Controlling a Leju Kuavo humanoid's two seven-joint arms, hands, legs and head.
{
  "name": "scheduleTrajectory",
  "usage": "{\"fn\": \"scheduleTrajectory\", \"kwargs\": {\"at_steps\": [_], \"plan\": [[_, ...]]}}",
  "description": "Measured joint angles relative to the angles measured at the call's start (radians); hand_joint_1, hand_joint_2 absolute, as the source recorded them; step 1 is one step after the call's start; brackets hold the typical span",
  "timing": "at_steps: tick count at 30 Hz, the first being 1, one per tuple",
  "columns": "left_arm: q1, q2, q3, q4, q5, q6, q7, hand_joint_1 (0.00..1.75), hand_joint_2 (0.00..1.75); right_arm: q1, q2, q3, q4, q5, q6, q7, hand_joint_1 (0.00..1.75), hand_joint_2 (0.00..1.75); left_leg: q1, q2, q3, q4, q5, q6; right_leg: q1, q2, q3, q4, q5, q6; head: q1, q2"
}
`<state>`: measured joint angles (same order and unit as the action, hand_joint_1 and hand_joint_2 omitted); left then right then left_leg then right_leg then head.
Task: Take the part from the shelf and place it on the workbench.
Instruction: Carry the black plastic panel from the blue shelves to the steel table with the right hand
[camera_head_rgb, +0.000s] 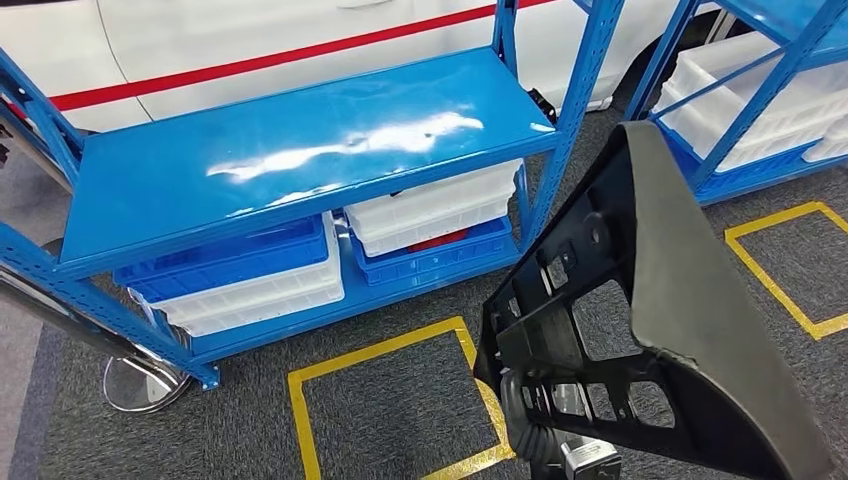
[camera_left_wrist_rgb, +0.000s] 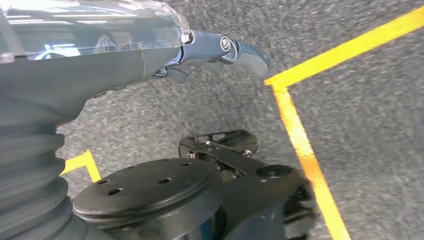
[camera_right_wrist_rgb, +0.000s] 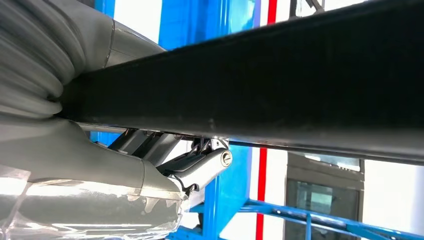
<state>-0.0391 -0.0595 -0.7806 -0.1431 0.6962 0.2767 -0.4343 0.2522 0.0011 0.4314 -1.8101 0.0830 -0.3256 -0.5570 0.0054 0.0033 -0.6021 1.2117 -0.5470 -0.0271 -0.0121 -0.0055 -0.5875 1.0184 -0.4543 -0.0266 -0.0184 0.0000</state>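
A large black plastic part (camera_head_rgb: 660, 300), ribbed on the inside with a smooth grey outer face, stands tilted up at the lower right of the head view. My right hand (camera_head_rgb: 545, 425) grips it from below, mostly hidden behind it. In the right wrist view the part (camera_right_wrist_rgb: 300, 85) crosses as a dark bar, with my right hand (camera_right_wrist_rgb: 195, 167) clamped against it. The blue shelf (camera_head_rgb: 300, 150) ahead has a bare, glossy top board. My left hand (camera_left_wrist_rgb: 150, 55) hangs over the grey floor, fingers stretched out and holding nothing.
White and blue bins (camera_head_rgb: 250, 275) fill the lower shelf level. A second blue shelf (camera_head_rgb: 760, 100) with white bins stands at the right. Yellow taped squares (camera_head_rgb: 390, 400) mark the grey carpet. A white vehicle with a red stripe (camera_head_rgb: 250, 40) is behind the shelf. A chrome round base (camera_head_rgb: 145, 385) sits at the left.
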Motion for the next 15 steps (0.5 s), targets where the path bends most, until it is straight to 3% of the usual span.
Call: {"fn": "scheduleTrajectory", "kwargs": {"at_steps": [2, 4, 6, 8, 11, 12, 13, 14, 15], "plan": [[-0.002, 0.001, -0.006, 0.0, -0.002, 0.001, 0.002, 0.0, 1.75, 0.0, 0.0, 0.003, 0.0, -0.001, -0.001, 0.0, 1.75, 1.75, -0.003, 0.0, 0.094, -0.147, 0.029, 0.01, 0.0, 0.0, -0.011, 0.006, 0.009, 0.007, 0.0, 0.0], [-0.003, 0.001, -0.01, 0.0, -0.003, 0.001, 0.003, 0.0, 1.75, -0.001, 0.0, 0.005, 0.0, -0.001, -0.001, 0.0, 1.75, 1.75, -0.009, -0.001, 0.134, -0.223, 0.026, 0.021, 0.0, -0.001, -0.016, 0.007, 0.019, 0.019, 0.0, 0.0], [-0.003, 0.001, -0.013, 0.0, -0.003, 0.001, 0.003, 0.0, 1.75, -0.001, 0.0, 0.008, 0.0, -0.001, -0.001, 0.0, 1.75, 1.75, -0.011, -0.001, 0.131, -0.233, 0.035, 0.032, -0.001, -0.002, -0.018, 0.005, 0.028, 0.033, 0.001, 0.0], [-0.003, 0.0, -0.014, 0.0, -0.003, 0.001, 0.004, 0.0, 1.75, -0.001, -0.001, 0.01, 0.0, -0.001, -0.001, 0.0, 1.75, 1.75, -0.006, 0.002, 0.124, -0.242, 0.052, 0.046, -0.001, 0.0, -0.03, 0.029, 0.006, 0.043, 0.002, 0.0], [-0.003, -0.001, -0.015, 0.0, -0.003, 0.002, 0.004, 0.0, 1.75, 0.001, -0.004, 0.01, 0.0, -0.001, -0.001, 0.0, 1.75, 1.75, -0.005, 0.007, 0.1, -0.243, 0.074, 0.059, -0.003, 0.003, -0.097, 0.198, -0.111, 0.052, 0.002, 0.0], [-0.002, -0.001, -0.015, 0.0, -0.003, 0.002, 0.004, 0.0, 1.75, 0.001, -0.005, 0.01, 0.0, -0.001, -0.001, 0.0, 1.75, 1.75, -0.006, 0.008, 0.09, -0.241, 0.08, 0.059, -0.004, 0.003, -0.114, 0.254, -0.137, 0.054, 0.002, 0.0], [-0.002, -0.001, -0.015, 0.0, -0.003, 0.002, 0.004, 0.0, 1.75, 0.002, -0.005, 0.01, 0.0, -0.001, -0.001, 0.0, 1.75, 1.75, -0.006, 0.008, 0.08, -0.237, 0.085, 0.058, -0.004, 0.003, -0.117, 0.28, -0.145, 0.056, 0.002, 0.0], [-0.002, -0.001, -0.015, 0.0, -0.003, 0.002, 0.004, 0.0, 1.75, 0.002, -0.006, 0.01, 0.0, -0.001, -0.001, 0.0, 1.75, 1.75, -0.006, 0.007, 0.072, -0.233, 0.088, 0.056, -0.005, 0.003, -0.098, 0.265, -0.132, 0.057, 0.002, 0.0], [-0.002, -0.002, -0.015, 0.0, -0.003, 0.002, 0.005, 0.0, 1.75, 0.002, -0.006, 0.01, 0.0, -0.001, -0.001, 0.0, 1.75, 1.75, -0.005, 0.007, 0.064, -0.226, 0.09, 0.055, -0.006, 0.002, -0.06, 0.211, -0.107, 0.057, 0.002, 0.0]]}}
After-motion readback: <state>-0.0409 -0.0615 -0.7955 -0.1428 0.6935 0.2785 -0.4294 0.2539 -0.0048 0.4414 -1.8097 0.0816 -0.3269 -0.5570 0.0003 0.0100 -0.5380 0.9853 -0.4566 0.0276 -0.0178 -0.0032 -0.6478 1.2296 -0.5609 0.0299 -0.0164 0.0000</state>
